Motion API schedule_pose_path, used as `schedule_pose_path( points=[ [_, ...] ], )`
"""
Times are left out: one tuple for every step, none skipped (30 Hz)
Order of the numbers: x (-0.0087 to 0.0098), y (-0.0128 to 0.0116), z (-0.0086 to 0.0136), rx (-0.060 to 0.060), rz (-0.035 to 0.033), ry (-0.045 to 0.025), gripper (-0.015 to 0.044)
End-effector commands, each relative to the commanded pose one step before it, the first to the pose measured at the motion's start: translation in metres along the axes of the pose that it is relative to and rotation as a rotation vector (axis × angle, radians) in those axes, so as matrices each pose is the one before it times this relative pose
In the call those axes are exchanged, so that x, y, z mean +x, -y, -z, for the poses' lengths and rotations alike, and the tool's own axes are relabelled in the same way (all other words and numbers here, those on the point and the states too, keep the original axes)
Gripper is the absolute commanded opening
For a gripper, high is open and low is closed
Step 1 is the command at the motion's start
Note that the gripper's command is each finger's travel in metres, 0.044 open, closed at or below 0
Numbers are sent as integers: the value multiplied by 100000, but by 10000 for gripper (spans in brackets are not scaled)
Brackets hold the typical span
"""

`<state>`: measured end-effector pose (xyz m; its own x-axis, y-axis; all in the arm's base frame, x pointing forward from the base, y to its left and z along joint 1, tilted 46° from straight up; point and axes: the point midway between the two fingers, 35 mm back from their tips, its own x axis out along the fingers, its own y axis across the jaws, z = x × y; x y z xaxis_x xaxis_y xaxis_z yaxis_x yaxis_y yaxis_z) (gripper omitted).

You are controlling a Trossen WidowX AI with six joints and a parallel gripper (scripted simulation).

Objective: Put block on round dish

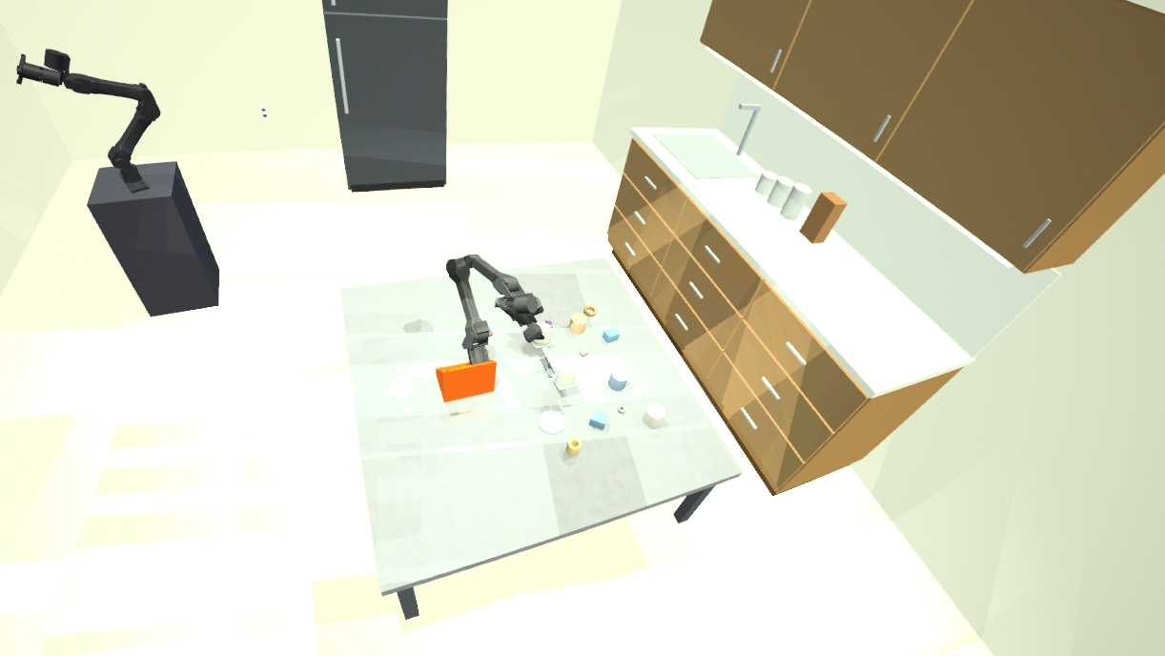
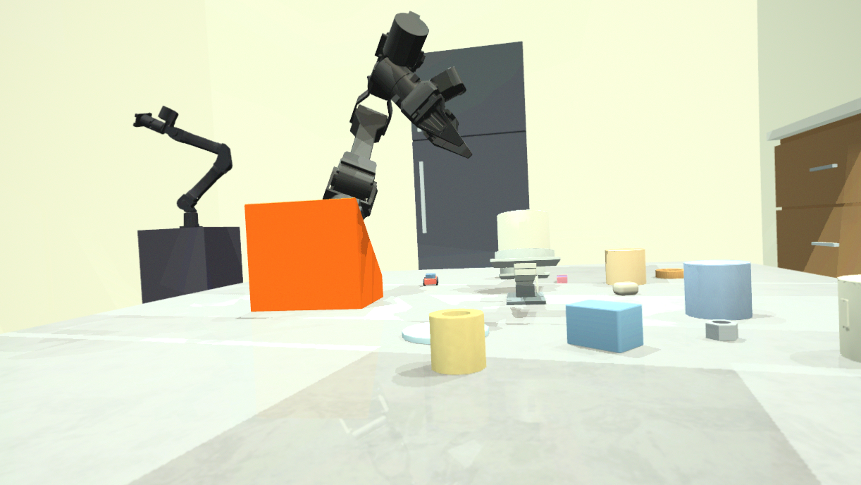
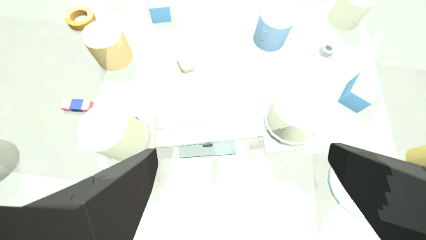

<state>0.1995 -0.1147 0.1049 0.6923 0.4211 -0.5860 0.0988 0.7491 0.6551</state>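
Note:
One pale cup stands on the balance's far end, partly hidden behind the arm in the top view. The other pale cup stands on the near end. The balance tilts, with its far pan lower in the exterior view. The block is not visible. The round dish is partly behind the yellow cylinder in the exterior view. My gripper is open and empty, high above the balance.
An orange box stands before the arm base. A yellow cylinder and a blue block lie near the dish. A blue cup and a tan cylinder stand to the right of the balance.

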Motion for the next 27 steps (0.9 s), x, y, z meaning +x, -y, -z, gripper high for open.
schedule_pose_path(
  points=[
    [124, -270, 1620, 1229, -7920, 4490, 440],
    [4, -35, 180, 166, -871, 666, 440],
    [1, -12, 59, 55, -287, 229, 440],
    [0, 0, 0, 0, 0, 0, 440],
    [0, 0, 0, 0, 0, 0, 440],
    [36, -22, -26, 486, -84, -269, 440],
    [108, -66, -78, 1455, -241, -808, 440],
    [183, -114, -129, 2421, -364, -1353, 440],
    [223, -144, -152, 2907, -377, -1636, 440],
    [226, -152, -149, 2899, -309, -1642, 440],
    [229, -160, -146, 2891, -242, -1646, 440],
    [233, -168, -142, 2884, -175, -1646, 440],
    [236, -176, -138, 2876, -109, -1644, 440],
    [239, -184, -133, 2869, -43, -1640, 440],
    [242, -192, -128, 2861, 23, -1632, 440],
    [265, 77, -47, 484, 2105, -1944, 440],
    [272, 37, -77, 827, 2022, -1880, 440],
    [234, -169, -119, 2598, 481, -1536, 440],
    [225, -227, -119, 3035, 119, -1456, 440],
    [226, -239, -111, 3067, 136, -1438, 440],
    [229, -247, -102, 3074, 181, -1424, 440],
    [232, -254, -93, 3069, 240, -1411, 440],
    [235, -260, -83, 3065, 298, -1395, 440],
    [237, -266, -73, 3060, 354, -1376, 440],
    [240, -272, -62, 3055, 410, -1356, 440],
    [254, -284, -55, 3033, 542, -1361, 440],
    [257, -290, -44, 3033, 598, -1334, 440]
  ],
)
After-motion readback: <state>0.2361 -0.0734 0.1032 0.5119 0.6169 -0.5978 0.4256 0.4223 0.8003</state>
